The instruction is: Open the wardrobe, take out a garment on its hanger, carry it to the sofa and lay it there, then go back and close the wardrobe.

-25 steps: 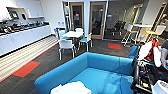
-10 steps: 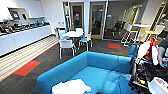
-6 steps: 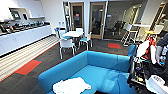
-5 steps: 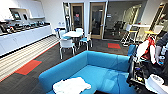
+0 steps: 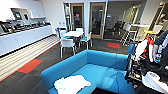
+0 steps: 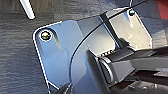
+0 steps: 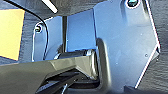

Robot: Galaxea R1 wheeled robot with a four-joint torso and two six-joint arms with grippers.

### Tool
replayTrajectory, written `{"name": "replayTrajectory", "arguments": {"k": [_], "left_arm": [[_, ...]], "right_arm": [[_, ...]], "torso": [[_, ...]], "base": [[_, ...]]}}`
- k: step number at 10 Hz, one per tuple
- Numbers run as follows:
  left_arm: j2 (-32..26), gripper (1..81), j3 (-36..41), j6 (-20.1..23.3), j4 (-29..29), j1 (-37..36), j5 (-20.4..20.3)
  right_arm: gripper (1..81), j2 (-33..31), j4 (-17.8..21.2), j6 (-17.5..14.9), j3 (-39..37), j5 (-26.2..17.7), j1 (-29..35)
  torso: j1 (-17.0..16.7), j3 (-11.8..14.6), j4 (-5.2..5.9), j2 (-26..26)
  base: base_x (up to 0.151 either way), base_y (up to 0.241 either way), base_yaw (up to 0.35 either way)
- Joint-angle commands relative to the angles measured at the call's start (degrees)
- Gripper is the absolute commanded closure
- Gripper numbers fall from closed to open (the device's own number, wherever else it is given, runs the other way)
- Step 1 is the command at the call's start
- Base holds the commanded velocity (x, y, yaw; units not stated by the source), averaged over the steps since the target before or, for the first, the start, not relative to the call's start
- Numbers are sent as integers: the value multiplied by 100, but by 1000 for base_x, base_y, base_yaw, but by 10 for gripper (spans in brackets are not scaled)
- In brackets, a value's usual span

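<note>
Fingers on both arms I cannot read (plates hide them). White garment [image 5: 72, 84] lies crumpled on the blue sofa [image 5: 100, 66] seat, by its near end, so I judge delivery done.

Open lounge with dark grey carpet [image 5: 50, 53], broken by red carpet patches [image 5: 29, 66] and a pale striped strip [image 5: 22, 55] running along a white counter [image 5: 25, 35]. White wall cabinets [image 5: 32, 8] above the counter, dark appliances [image 5: 7, 26] along its top. Mid-room, a small white table [image 5: 73, 33] ringed by white chairs [image 5: 67, 44]. On the far wall, two wood-framed glass doors [image 5: 97, 20], bright white wall [image 5: 53, 12] beside them. At the far right, a high table [image 5: 141, 25] with tall stools [image 5: 126, 33]. Even daylight-like brightness throughout.
</note>
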Motion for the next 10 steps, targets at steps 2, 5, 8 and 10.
{"name": "replayTrajectory", "arguments": {"k": [2, 5, 8, 10], "left_arm": [[-25, 10, -26, 23, 67, -191, 223], [-16, 10, -26, 23, 58, -191, 223], [-16, 10, -26, 23, 67, -173, 223], [-25, 10, -26, 23, 67, -173, 223]], "right_arm": [[10, 20, 17, -16, 6, -266, 150], [10, 11, 17, -7, 6, -266, 149], [10, 20, 17, -16, 6, -266, 141], [10, 20, 17, -16, 6, -266, 141]], "torso": [[7, 0, 0, -2], [7, 0, 0, -2], [7, 0, 0, 0], [7, 0, 0, 0]], "base": [[-37, 0, 0], [0, 0, 0], [0, 0, 0], [0, 0, 0]]}}
